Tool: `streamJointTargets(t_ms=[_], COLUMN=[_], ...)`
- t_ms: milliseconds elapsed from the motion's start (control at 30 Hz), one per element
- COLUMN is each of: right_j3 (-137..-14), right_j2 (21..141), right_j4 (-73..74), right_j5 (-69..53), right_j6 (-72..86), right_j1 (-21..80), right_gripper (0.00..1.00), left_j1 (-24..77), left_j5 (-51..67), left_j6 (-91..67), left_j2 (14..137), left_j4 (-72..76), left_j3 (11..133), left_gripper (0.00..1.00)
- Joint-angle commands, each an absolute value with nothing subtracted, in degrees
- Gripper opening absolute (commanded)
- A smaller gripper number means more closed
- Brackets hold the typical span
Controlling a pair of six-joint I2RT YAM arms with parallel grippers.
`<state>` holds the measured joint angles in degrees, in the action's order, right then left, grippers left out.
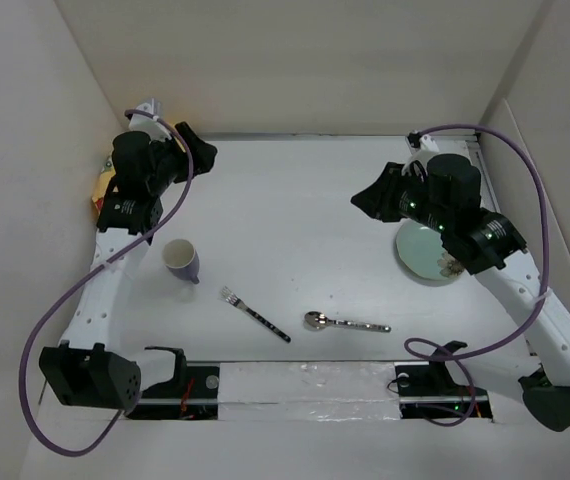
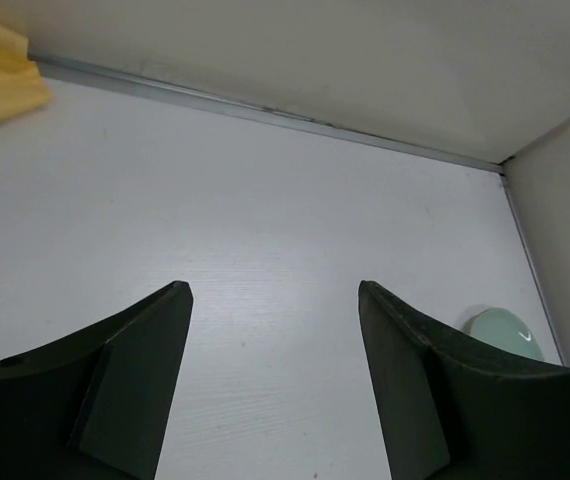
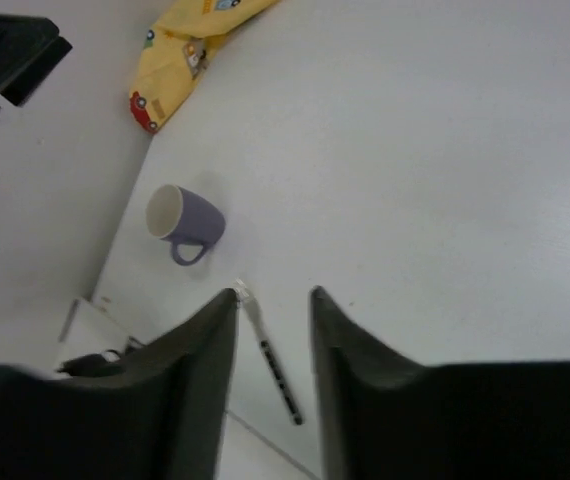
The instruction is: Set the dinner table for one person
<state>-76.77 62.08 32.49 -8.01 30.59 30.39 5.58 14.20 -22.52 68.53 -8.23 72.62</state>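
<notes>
The white dinner table [image 1: 285, 200] holds a purple mug [image 1: 182, 260] standing upright at the left. A fork [image 1: 255, 313] and a spoon [image 1: 345, 322] lie near the front middle. A pale green plate [image 1: 423, 252] sits at the right, partly under the right arm. My left gripper [image 1: 197, 150] is open and empty, raised over the far left of the table. My right gripper [image 1: 367, 200] is nearly closed and empty, raised left of the plate. The right wrist view shows the mug [image 3: 185, 222] and fork [image 3: 275, 375] far below its fingers. The left wrist view shows the plate [image 2: 505, 330].
A yellow cloth printed with cartoon cars [image 1: 103, 188] lies bunched at the far left edge and also shows in the right wrist view [image 3: 185, 50]. White walls close in the table at the back and both sides. Purple cables loop beside each arm.
</notes>
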Motion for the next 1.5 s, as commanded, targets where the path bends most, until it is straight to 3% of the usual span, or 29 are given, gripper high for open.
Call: streamJointTargets(t_ms=[0, 33, 67, 133, 167, 267, 400, 433, 467, 567, 767, 1167, 1333, 1467], right_j3=[-76.82, -76.38, -75.85, -75.06, -75.06, -75.15, -75.23, -75.41, -75.32, -75.50, -74.70, -76.20, -76.99, -77.26], right_j2=[61.18, 60.91, 60.65, 60.47, 60.47, 60.29, 59.85, 59.94, 60.12, 60.73, 62.40, 68.64, 70.57, 71.54], right_j4=[32.78, 32.17, 31.99, 31.99, 32.25, 32.61, 32.96, 33.13, 33.13, 33.57, 32.34, 30.68, 29.88, 29.97], right_j5=[-11.42, -11.77, -12.21, -12.83, -13.09, -13.18, -13.45, -13.45, -13.62, -14.59, -16.69, -19.60, -20.83, -19.78], right_j6=[29.80, 29.53, 29.27, 28.92, 28.74, 28.13, 27.25, 26.99, 26.72, 26.19, 25.93, 26.45, 27.59, 28.91], right_j1=[30.15, 30.15, 29.62, 29.62, 29.62, 29.62, 29.09, 28.57, 28.56, 27.86, 27.33, 26.81, 26.81, 26.81], right_gripper=[0.17, 0.05, 0.00, 0.00, 0.00, 0.00, 0.00, 0.00, 0.00, 0.00, 0.00, 0.00, 0.00, 0.00], left_j1=[5.62, 5.62, 5.62, 5.62, 5.62, 3.88, -1.13, -1.14, -1.93, -4.38, -10.01, -11.25, -11.78, -11.78], left_j5=[8.45, 6.09, 5.19, 2.74, 1.42, -2.64, -4.64, -6.49, -8.07, -9.49, -6.24, 1.56, 5.36, 7.03], left_j6=[-21.36, -21.44, -21.36, -21.09, -21.09, -21.09, -22.23, -22.32, -22.50, -23.46, -27.33, -34.62, -39.98, -43.06], left_j2=[69.77, 70.92, 72.06, 75.84, 76.81, 81.55, 91.64, 93.24, 94.47, 100.53, 113.01, 133.06, 138.33, 141.59], left_j4=[-8.79, -9.22, -11.40, -13.61, -14.93, -16.34, -18.11, -18.11, -17.93, -17.32, -17.68, -13.01, -7.40, -4.31], left_j3=[74.87, 75.84, 77.33, 82.07, 83.22, 86.91, 94.03, 94.65, 96.14, 99.12, 106.33, 120.22, 120.67, 122.43], left_gripper=[0.64, 0.61, 0.56, 0.46, 0.22, 0.00, 0.02, 0.12, 0.29, 0.49, 0.63, 0.66, 0.62, 0.53])
